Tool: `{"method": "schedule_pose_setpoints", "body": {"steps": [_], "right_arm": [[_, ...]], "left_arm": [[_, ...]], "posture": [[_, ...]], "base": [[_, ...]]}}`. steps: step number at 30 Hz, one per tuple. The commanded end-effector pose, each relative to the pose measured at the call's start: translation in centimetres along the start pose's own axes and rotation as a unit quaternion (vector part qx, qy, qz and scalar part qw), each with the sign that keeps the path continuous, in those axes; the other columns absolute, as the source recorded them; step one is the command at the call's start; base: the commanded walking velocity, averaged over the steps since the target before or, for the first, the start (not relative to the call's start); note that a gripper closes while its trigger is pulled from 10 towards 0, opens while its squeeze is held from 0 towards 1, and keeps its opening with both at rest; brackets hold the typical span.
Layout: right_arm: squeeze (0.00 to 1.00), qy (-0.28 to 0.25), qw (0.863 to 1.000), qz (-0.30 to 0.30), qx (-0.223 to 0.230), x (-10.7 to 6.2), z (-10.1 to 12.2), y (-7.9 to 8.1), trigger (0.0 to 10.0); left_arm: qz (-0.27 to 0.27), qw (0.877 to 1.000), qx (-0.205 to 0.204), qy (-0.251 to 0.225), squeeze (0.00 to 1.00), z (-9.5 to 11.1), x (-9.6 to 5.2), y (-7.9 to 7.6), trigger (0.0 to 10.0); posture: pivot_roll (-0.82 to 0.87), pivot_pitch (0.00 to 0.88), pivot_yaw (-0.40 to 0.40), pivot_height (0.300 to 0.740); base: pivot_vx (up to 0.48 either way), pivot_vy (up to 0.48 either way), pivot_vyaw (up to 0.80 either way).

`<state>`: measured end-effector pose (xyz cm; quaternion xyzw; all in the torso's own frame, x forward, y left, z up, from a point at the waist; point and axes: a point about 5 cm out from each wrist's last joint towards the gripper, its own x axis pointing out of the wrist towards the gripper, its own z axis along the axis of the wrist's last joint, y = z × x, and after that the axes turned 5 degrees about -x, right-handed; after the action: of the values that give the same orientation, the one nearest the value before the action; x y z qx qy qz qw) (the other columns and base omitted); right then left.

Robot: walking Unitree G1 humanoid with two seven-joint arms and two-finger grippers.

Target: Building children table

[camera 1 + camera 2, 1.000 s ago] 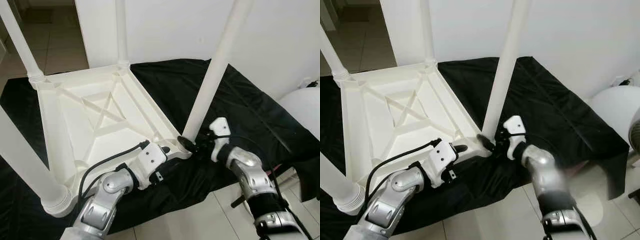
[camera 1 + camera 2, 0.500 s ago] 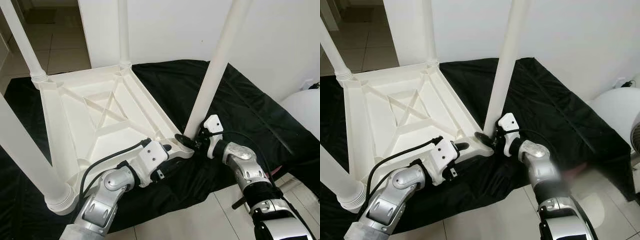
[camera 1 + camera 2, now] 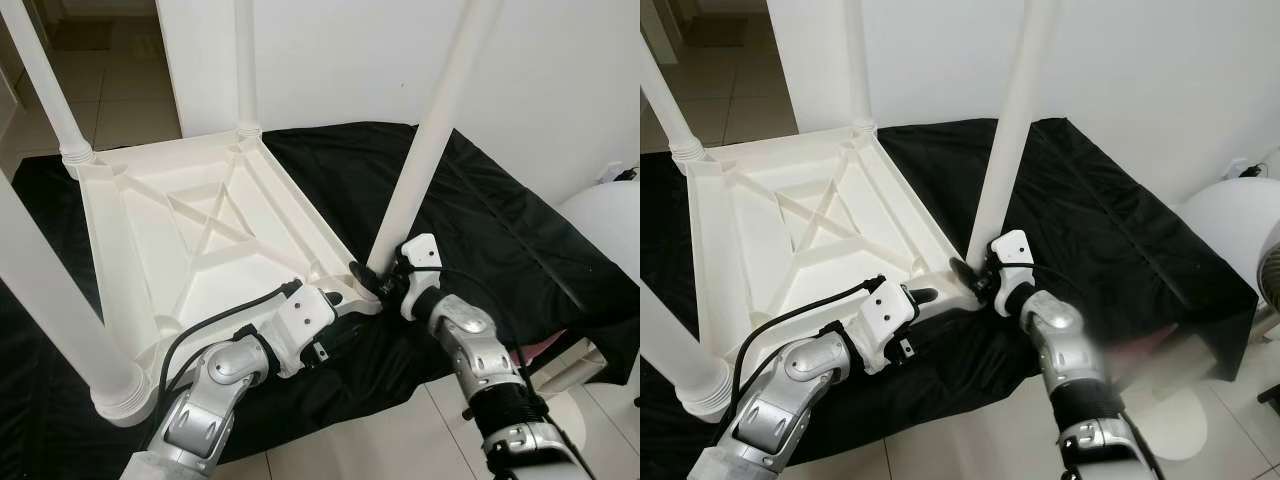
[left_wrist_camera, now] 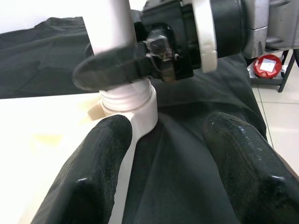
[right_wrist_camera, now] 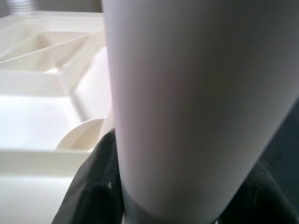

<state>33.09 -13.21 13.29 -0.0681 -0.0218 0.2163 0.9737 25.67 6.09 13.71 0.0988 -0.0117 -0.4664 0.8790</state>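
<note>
A white plastic children's table (image 3: 200, 235) lies upside down on a black cloth (image 3: 500, 210), its legs pointing up. My right gripper (image 3: 368, 280) is shut on the near right leg (image 3: 430, 150) just above its threaded base, where it meets the corner socket (image 4: 128, 100). The right wrist view has that leg (image 5: 187, 102) filling the space between both fingers (image 5: 96, 186). My left gripper (image 3: 340, 318) is open, low beside the same corner. Its fingers (image 4: 93, 177) straddle the table's edge and the cloth without closing on anything.
Three other legs stand up: the near left leg (image 3: 50, 310), the far left leg (image 3: 40, 85) and the far right leg (image 3: 245, 60). A white wall rises behind the cloth. A round white object (image 3: 605, 220) sits at the right, and tiled floor (image 3: 400, 440) lies in front.
My right forearm has swung left and closer to the leg while its gripper stays on the leg's base. The left arm is nearly unmoved. The camera shifted slightly.
</note>
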Motion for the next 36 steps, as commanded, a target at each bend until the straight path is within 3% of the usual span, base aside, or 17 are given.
{"method": "schedule_pose_setpoints", "body": {"steps": [1,4,5,9,11,13,21,22,24,25,35,36], "right_arm": [[0.00,0.039,0.996,-0.083,0.020,-0.9,-1.1,0.5,10.0],[0.00,0.039,0.996,-0.083,0.020,-0.9,-1.1,0.5,10.0],[0.00,0.041,0.992,-0.115,0.024,-1.1,-1.0,1.6,10.0],[0.00,0.042,0.983,-0.171,0.051,-1.4,-1.0,3.3,10.0],[0.00,0.042,0.983,-0.171,0.051,-1.4,-1.0,3.3,10.0],[0.00,0.048,0.982,-0.164,0.079,-1.2,-1.3,4.6,10.0],[0.00,0.021,0.986,-0.143,0.084,-1.2,-0.1,4.6,10.0],[1.00,0.016,0.987,-0.140,0.082,-1.4,0.2,4.5,10.0],[1.00,0.011,0.987,-0.137,0.080,-1.5,0.4,4.2,10.0],[1.00,-0.002,0.989,-0.123,0.081,-1.6,0.8,3.2,10.0],[1.00,-0.012,0.997,-0.061,0.052,-2.0,0.8,1.5,10.0],[0.00,-0.012,0.998,-0.044,0.039,-2.0,0.8,1.0,10.0]], "left_arm": [[0.028,1.000,0.001,0.003,0.00,-0.2,-0.1,0.1,10.0],[0.028,1.000,0.001,0.003,0.00,-0.2,-0.1,0.1,10.0],[0.029,1.000,0.001,0.003,0.00,-0.1,-0.1,0.2,10.0],[0.031,1.000,0.001,0.002,0.00,0.0,-0.1,0.3,10.0],[0.031,1.000,0.001,0.002,0.00,0.0,-0.1,0.3,10.0],[0.031,1.000,0.001,0.002,0.00,0.1,-0.1,0.5,10.0],[0.026,1.000,0.003,0.000,0.00,0.3,0.1,0.6,10.0],[0.026,1.000,0.004,-0.001,0.00,0.3,0.2,0.7,10.0],[0.025,1.000,0.005,-0.002,0.00,0.4,0.3,0.8,10.0],[0.023,1.000,0.010,-0.004,0.00,0.6,0.4,1.0,10.0],[0.024,1.000,0.013,-0.004,0.00,0.7,0.3,1.3,10.0],[0.024,1.000,0.015,-0.004,0.00,0.7,0.3,1.3,10.0]], "posture": [[0.00,0.030,-0.066,0.740],[0.00,0.030,-0.066,0.740],[0.00,0.034,-0.065,0.740],[0.01,0.037,-0.060,0.740],[0.01,0.037,-0.060,0.740],[0.00,0.047,-0.051,0.740],[-0.02,0.053,-0.042,0.740],[-0.02,0.048,-0.032,0.740],[-0.02,0.048,-0.031,0.740],[-0.01,0.045,-0.030,0.740],[-0.01,0.034,-0.021,0.740],[-0.01,0.031,-0.025,0.740]], "base": [[0.000,0.000,0.00],[0.000,0.000,0.00],[0.000,0.000,0.00],[0.000,0.000,0.00],[0.000,0.000,0.00],[0.000,0.000,0.00],[0.000,0.000,0.00],[0.000,0.000,0.00],[0.000,0.000,0.00],[0.000,0.000,0.00],[0.000,0.000,0.00],[0.000,0.000,0.00]]}}
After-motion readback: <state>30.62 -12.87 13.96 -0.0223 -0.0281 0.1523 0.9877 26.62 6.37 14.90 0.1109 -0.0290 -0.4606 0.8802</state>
